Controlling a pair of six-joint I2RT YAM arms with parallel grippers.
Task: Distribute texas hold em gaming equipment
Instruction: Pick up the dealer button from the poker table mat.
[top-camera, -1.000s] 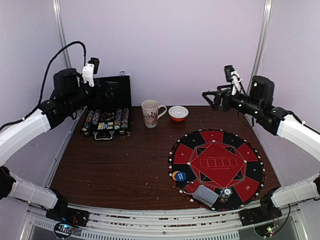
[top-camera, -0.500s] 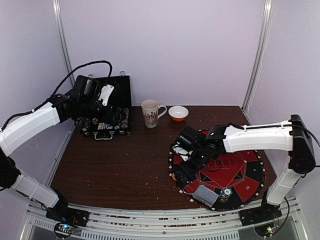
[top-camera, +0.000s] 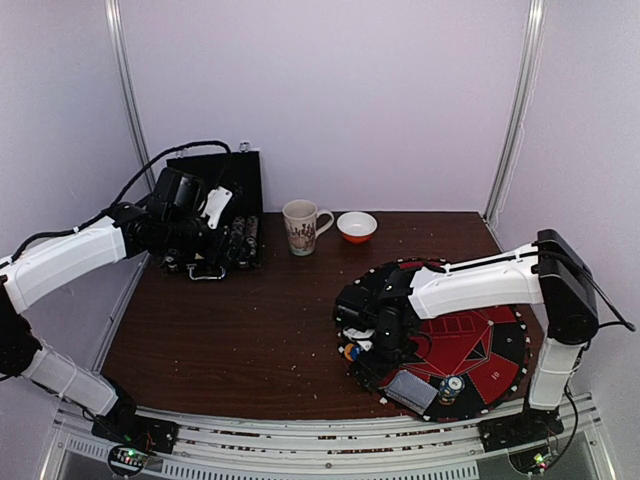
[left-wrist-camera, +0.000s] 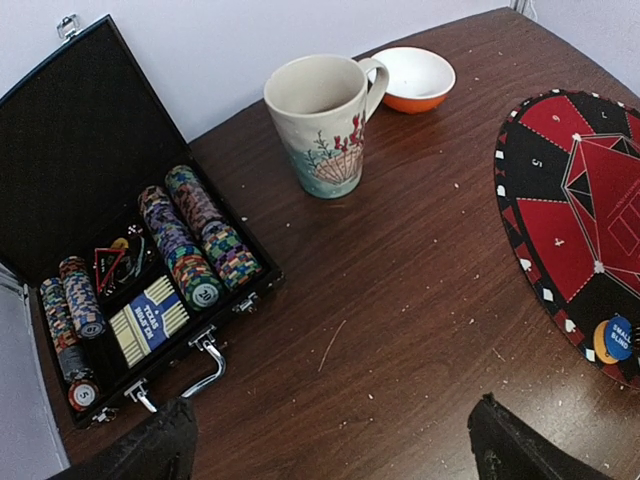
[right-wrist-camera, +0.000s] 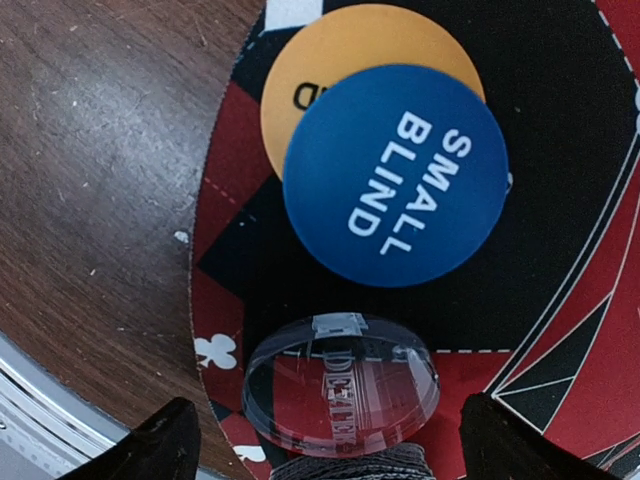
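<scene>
A blue "SMALL BLIND" disc (right-wrist-camera: 395, 175) lies partly over an orange disc (right-wrist-camera: 340, 60) at the left rim of the red-and-black mat (right-wrist-camera: 590, 330). A clear round dealer puck (right-wrist-camera: 340, 385) lies just below them. My right gripper (right-wrist-camera: 340, 450) is open and low over the mat, its fingers on either side of the puck and apart from it. In the top view it (top-camera: 378, 338) is beside the discs (top-camera: 352, 351). A grey-blue card deck (top-camera: 412, 390) and a small can-like cylinder sit on the mat's near edge. My left gripper (left-wrist-camera: 335, 455) is open and empty above bare table.
An open black case (left-wrist-camera: 60, 150) at the back left holds rows of striped chips (left-wrist-camera: 185, 245) and a card pack (left-wrist-camera: 150, 320). A patterned mug (left-wrist-camera: 320, 125) and an orange-and-white bowl (left-wrist-camera: 415, 75) stand at the table's back centre. The mat (top-camera: 500, 340) covers the right side.
My right arm has swung down from high on the right to the mat's left rim, over the discs. My left arm has moved right and lower, in front of the case.
</scene>
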